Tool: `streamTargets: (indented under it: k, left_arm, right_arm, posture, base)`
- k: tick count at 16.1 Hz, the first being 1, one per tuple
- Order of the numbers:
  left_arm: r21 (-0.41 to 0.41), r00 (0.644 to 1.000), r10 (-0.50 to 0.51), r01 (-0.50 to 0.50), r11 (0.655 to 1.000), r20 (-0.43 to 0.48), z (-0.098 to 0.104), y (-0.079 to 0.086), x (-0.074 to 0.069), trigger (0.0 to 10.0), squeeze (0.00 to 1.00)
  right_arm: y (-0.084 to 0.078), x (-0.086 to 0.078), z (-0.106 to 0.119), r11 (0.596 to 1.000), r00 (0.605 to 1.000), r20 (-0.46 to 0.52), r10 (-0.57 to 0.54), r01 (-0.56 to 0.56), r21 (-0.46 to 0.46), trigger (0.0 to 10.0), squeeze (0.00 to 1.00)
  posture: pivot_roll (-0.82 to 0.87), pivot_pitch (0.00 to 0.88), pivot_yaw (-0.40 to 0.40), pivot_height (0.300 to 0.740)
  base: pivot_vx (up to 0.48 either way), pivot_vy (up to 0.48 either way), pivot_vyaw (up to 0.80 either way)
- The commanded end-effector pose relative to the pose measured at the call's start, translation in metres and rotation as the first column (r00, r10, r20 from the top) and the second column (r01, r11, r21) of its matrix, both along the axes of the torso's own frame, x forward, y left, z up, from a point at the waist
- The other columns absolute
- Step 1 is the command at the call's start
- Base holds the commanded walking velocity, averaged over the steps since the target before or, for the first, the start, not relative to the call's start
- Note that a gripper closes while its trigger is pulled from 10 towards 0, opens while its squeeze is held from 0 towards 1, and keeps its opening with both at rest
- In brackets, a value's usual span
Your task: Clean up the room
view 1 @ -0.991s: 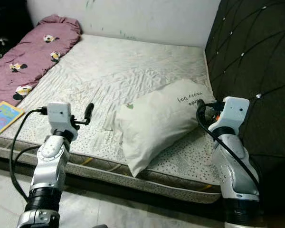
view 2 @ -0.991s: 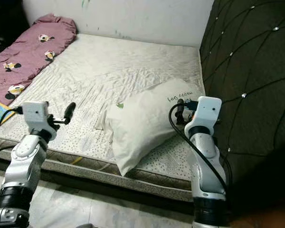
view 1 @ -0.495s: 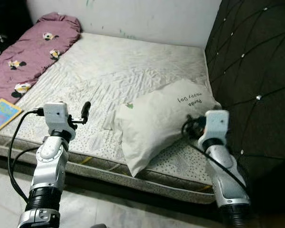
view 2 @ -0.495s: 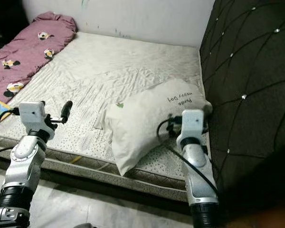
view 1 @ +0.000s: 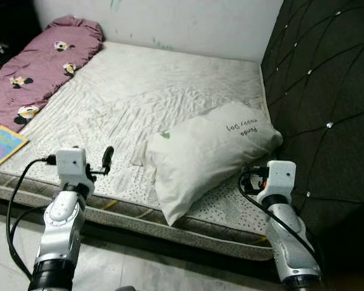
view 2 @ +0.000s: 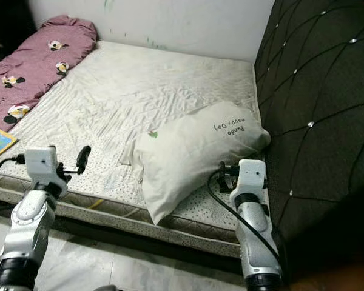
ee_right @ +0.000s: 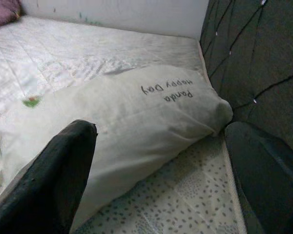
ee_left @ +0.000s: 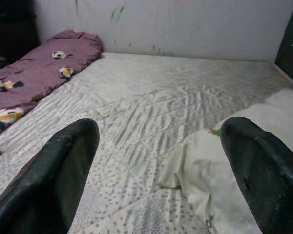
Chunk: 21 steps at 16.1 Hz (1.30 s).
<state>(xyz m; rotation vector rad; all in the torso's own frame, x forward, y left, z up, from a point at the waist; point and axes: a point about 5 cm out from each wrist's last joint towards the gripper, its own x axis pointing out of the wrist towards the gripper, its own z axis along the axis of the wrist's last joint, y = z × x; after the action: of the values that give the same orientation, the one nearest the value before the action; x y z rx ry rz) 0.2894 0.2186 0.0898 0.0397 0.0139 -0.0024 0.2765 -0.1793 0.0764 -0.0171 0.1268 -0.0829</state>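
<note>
pillow lies askew on the mattress by the headboard | soft, light, sags when lifted: pinch a corner | left gripper open, empty | right gripper open, just short of it

Lit evenly and softly from above; no glare. Mattress rendered bright, headboard dark with small highlights. Soft shadow cast beneath pillow. Head views sharp. Wrist-view fingers blurred, out of focus.
</note>
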Motion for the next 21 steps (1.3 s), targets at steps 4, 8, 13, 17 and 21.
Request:
streamTargets:
  k: [4, 8, 13, 17, 21]
  left_arm:
    - [-0.012, 0.999, -0.043, 0.043, 0.999, 0.01, 0.008, -0.012, 0.001, 10.0, 0.0]
    - [-0.02, 0.999, -0.043, 0.043, 0.999, -0.021, 0.004, -0.009, -0.012, 10.0, 0.0]
    - [-0.023, 0.999, -0.032, 0.031, 0.999, -0.015, 0.009, -0.006, -0.01, 10.0, 0.0]
    - [-0.029, 0.997, -0.082, 0.082, 0.996, -0.013, 0.008, -0.013, -0.019, 10.0, 0.0]
    - [-0.033, 0.996, -0.086, 0.085, 0.996, -0.015, 0.007, -0.014, -0.021, 10.0, 0.0]
  right_arm:
    - [0.002, 0.002, 0.009, 1.0, 0.999, 0.052, -0.002, 0.0, 0.028, 10.0, 0.0]
    - [0.006, -0.003, 0.01, 0.999, 0.999, 0.045, 0.018, -0.02, 0.037, 10.0, 0.0]
    - [0.008, -0.003, 0.012, 0.999, 0.999, 0.04, 0.023, -0.024, 0.039, 10.0, 0.0]
    - [0.007, -0.003, 0.013, 0.999, 0.999, 0.033, 0.027, -0.028, 0.039, 10.0, 0.0]
    - [0.008, -0.002, 0.014, 0.999, 0.999, 0.03, 0.041, -0.042, 0.031, 10.0, 0.0]
  posture:
    - [-0.01, 0.0, -0.025, 0.74]
    - [-0.01, 0.0, -0.048, 0.74]
    - [-0.01, 0.0, -0.061, 0.74]
    - [0.0, 0.0, -0.07, 0.74]
    - [-0.01, 0.0, -0.079, 0.74]
  base:
    - [0.0, 0.0, -0.13]
    - [0.0, 0.0, -0.51]
    - [0.0, 0.0, -0.32]
    - [0.221, 0.0, 0.0]
    - [0.327, 0.0, 0.0]
